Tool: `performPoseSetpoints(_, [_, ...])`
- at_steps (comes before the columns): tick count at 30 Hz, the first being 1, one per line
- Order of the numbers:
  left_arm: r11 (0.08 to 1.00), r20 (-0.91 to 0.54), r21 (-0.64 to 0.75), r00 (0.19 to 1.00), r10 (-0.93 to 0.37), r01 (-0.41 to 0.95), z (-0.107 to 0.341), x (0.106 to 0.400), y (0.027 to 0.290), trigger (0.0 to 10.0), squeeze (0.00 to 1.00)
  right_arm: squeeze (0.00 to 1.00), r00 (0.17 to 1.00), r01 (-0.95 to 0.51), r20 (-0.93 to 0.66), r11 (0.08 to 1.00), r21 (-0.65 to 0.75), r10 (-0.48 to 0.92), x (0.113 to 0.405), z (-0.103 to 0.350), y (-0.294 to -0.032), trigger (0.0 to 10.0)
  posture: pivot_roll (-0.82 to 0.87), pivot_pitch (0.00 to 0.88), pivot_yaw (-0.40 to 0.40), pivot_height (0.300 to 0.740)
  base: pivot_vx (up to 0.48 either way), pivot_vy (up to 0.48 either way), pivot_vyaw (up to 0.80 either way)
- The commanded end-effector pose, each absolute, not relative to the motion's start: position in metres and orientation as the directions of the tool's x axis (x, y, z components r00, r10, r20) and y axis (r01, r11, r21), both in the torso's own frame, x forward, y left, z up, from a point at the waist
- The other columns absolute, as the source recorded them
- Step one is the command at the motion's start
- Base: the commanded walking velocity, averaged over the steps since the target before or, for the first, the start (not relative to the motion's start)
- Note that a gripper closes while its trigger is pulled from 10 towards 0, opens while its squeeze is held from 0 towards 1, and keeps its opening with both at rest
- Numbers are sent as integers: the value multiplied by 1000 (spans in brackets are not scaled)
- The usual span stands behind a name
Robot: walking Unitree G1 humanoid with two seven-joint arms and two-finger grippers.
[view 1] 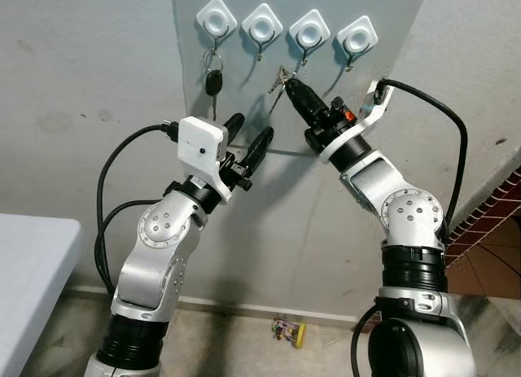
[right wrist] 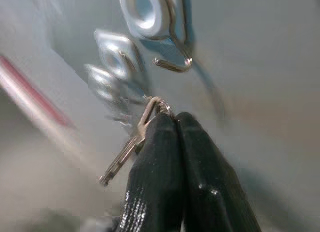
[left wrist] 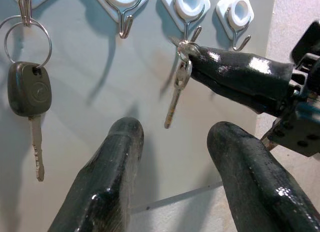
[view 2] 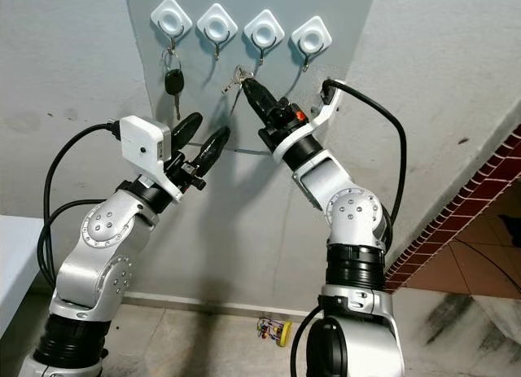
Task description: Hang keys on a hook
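Note:
Four white hooks sit in a row on a grey-blue wall panel [view 1: 244,190]. A black-headed car key [view 1: 213,84] hangs from the leftmost hook [view 1: 216,19]. My right gripper [view 1: 290,85] is shut on the ring of a silver key [view 1: 279,90], which dangles below its fingertips. The ring [right wrist: 157,102] is just under the wire of the third hook [right wrist: 172,61], a small gap apart. My left gripper [view 1: 252,125] stands open lower and to the left, its fingers [left wrist: 107,177] pointing up at the panel with nothing between them.
The second hook [view 1: 262,23] and fourth hook [view 1: 356,35] are bare. A white table [view 1: 32,263] stands at the lower left. A small colourful object [view 1: 289,330] lies on the floor by the wall. Brickwork [view 1: 496,214] runs along the right.

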State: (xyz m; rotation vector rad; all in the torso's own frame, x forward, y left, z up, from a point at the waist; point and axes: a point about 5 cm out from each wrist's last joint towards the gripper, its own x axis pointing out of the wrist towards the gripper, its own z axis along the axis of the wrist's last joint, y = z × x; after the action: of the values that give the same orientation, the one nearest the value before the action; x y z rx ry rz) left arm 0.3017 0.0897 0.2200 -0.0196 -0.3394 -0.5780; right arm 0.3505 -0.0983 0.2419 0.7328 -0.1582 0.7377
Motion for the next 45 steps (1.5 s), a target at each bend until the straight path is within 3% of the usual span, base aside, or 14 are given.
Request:
performPoseSetpoints(1, [840,330,91,780,-532,535,223,299,90,10000,0,0,755,-655,369,641,400,542,346,240,-100,10000,-81,28,-79,740,0,0,0])
performPoseSetpoints(4, [847,329,90,787,-522,524,223,301,92,10000,0,0,781,-621,363,695,362,509,342,235,-106,10000,-85,32,-75,740,0,0,0])
performPoseSetpoints(7, [848,331,87,788,-520,523,223,302,93,10000,0,0,806,-567,349,793,225,478,340,231,-113,10000,-94,35,-72,740,0,0,0])
performPoseSetpoints(11, [836,326,93,777,-538,540,224,303,91,10000,0,0,803,-543,382,825,155,457,335,234,-118,10000,-106,38,-62,740,0,0,0])
performPoseSetpoints(24, [811,323,105,752,-575,576,227,305,85,10000,0,0,684,-634,489,773,33,541,320,250,-93,10000,-106,41,-56,740,0,0,0])
performPoseSetpoints(45, [788,315,140,728,-609,599,233,306,79,10000,0,0,672,-658,446,753,-6,591,316,239,-85,10000,-103,43,-54,740,0,0,0])
